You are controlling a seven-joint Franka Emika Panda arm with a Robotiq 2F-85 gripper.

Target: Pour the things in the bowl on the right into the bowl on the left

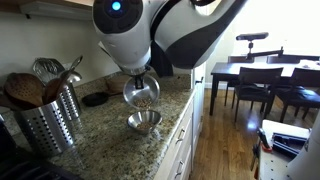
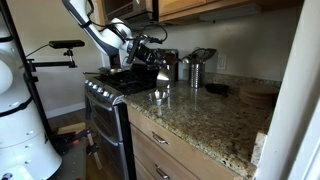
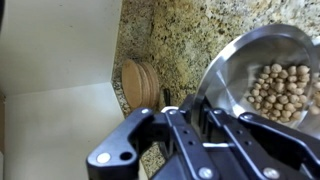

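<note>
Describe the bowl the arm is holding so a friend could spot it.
Find the granite counter with the perforated utensil holder. Beside it are two steel bowls, one above the other. Pick the upper bowl, tilted in the gripper and holding small brownish pieces; the lower bowl rests on the counter.

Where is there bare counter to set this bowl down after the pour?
Bare granite counter lies between the utensil holder and the lower steel bowl, toward the front edge. In an exterior view the counter runs bare, wider, from that bowl toward the camera. Crowded: under the tilted bowl in the claw, and the back wall by the dark round object.
</note>
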